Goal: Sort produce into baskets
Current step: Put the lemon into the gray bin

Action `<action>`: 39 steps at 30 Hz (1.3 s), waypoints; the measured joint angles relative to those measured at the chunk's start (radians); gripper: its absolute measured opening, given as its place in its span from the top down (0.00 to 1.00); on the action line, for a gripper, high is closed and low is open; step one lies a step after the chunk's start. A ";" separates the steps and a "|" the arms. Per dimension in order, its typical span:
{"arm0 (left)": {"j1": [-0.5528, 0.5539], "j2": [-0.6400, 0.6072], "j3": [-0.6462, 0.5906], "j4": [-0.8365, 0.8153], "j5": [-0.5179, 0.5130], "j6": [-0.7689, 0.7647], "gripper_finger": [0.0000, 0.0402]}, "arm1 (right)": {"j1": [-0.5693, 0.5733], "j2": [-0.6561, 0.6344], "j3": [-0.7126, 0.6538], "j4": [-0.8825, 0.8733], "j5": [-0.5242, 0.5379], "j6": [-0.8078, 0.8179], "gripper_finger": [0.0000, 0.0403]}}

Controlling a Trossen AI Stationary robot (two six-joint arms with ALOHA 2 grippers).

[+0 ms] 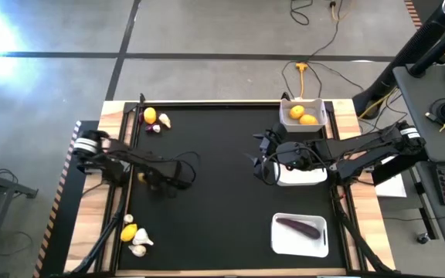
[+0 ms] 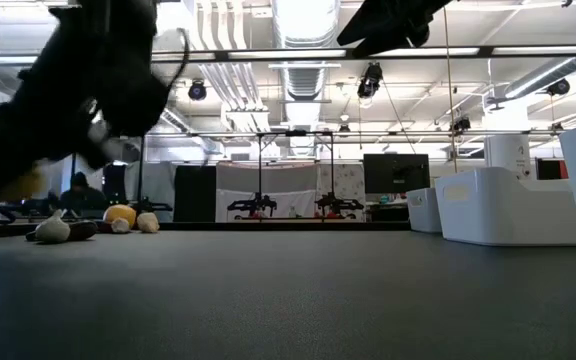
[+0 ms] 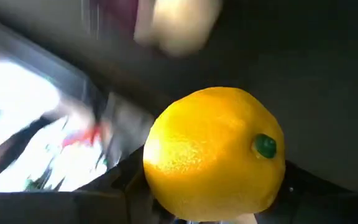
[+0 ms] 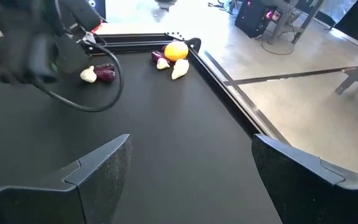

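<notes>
The counter (image 1: 222, 193) has a black mat with wooden edges on both sides, and it stands on a grey floor (image 1: 52, 77) with dark lines; beyond it is a big hall with ceiling pipes (image 2: 303, 25) and monitors. The left gripper (image 1: 144, 177) is low over the mat on the left side, and its fingers are closed around an orange (image 3: 213, 155), which fills the left wrist view. The right gripper (image 1: 259, 158) hangs over the middle of the mat beside the middle basket (image 1: 304, 176), with its fingers (image 4: 98, 168) wide apart and nothing between them. There are three white baskets along the right edge: the far one (image 1: 290, 123) holds two oranges (image 1: 303, 115), the near one (image 1: 280, 239) holds one eggplant (image 1: 298, 226), and what the middle one holds I cannot tell. On the mat at the far left corner lie one orange (image 1: 150, 116), two garlic bulbs (image 1: 164, 121) and some purple bits (image 1: 153, 128). At the near left corner I count one lemon (image 1: 129, 233) and about three garlic bulbs (image 1: 139, 245).
</notes>
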 joint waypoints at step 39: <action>-0.010 0.210 -0.314 2.052 -0.236 0.159 0.49 | -0.140 0.586 -0.170 0.753 -0.594 -0.187 0.19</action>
